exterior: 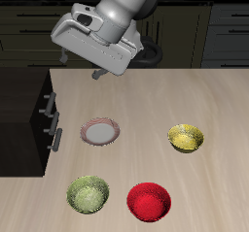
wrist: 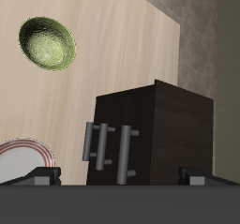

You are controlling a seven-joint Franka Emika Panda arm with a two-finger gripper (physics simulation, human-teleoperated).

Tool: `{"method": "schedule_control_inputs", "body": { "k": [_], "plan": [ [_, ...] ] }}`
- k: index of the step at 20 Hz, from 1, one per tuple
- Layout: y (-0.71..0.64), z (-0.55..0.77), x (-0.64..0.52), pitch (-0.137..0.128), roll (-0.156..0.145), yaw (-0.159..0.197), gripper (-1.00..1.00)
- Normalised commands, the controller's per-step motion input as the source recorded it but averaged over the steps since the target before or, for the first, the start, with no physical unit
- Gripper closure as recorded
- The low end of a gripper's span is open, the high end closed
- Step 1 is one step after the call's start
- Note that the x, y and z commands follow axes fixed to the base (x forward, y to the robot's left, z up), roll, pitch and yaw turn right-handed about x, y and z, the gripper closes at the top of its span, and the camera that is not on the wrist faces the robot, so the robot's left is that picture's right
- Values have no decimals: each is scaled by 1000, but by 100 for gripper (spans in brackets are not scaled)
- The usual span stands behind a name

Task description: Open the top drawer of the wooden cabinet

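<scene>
The top drawer sits flush in the wooden cabinet at the table's side edge. Above the back of the table, the fingers hang apart from it; their spread cannot be told. A plate lies near the drawer fronts.

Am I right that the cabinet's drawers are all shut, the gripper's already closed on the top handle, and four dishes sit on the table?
Not quite. In the exterior view the gripper hangs above the table, clear of the wooden cabinet, holding no handle. The drawers look shut, and four dishes sit on the table.
</scene>
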Motion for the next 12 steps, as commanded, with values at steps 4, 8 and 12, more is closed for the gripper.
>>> {"method": "schedule_control_inputs", "body": {
  "k": [4, 8, 12],
  "plan": [
    [-163, -67, 34, -25, -46, 44, -100],
    [-113, -102, 26, 11, -16, 6, -100],
    [-201, -241, 104, 24, -22, 19, -100]
  ]
}}
